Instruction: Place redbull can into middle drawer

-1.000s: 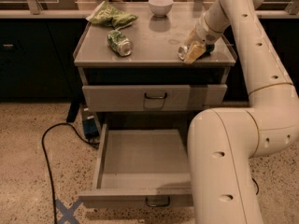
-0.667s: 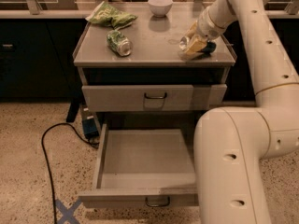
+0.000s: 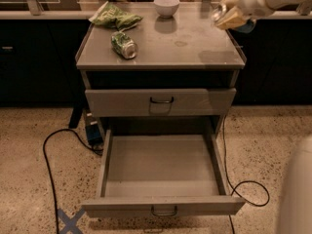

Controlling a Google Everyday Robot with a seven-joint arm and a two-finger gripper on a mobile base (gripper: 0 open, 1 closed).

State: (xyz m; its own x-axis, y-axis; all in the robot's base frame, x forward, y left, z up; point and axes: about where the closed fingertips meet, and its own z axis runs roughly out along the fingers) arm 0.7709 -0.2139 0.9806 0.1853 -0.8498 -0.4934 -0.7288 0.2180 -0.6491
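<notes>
The gripper (image 3: 230,16) hangs in the upper right of the frame, above the right rear corner of the table (image 3: 195,50), and its jaws are closed around the redbull can (image 3: 218,12), which is clear of the tabletop with its silver top turned toward the left. The middle drawer (image 3: 161,165) stands pulled out in the lower centre, its floor bare, so the step in hand is carrying the can forward and down into it. To do that well, the arm should first bring the can out past the table's front edge and the closed upper drawer (image 3: 161,101), then lower it over the middle of the open floor, well inside the low side walls. The can should be released only once it is close to the floor, so that it does not roll or bounce. The path should also stay away from the green can (image 3: 125,45), the bowl (image 3: 166,6) and the green bag (image 3: 115,17) on the left and rear of the table. Much is hidden: the jaws cover nearly all of the can's body, so its blue-and-silver side is only probably what shows behind them. The arm is cut off at the top right edge, and 1 pale part of the robot (image 3: 298,194) blocks the lower right corner.
</notes>
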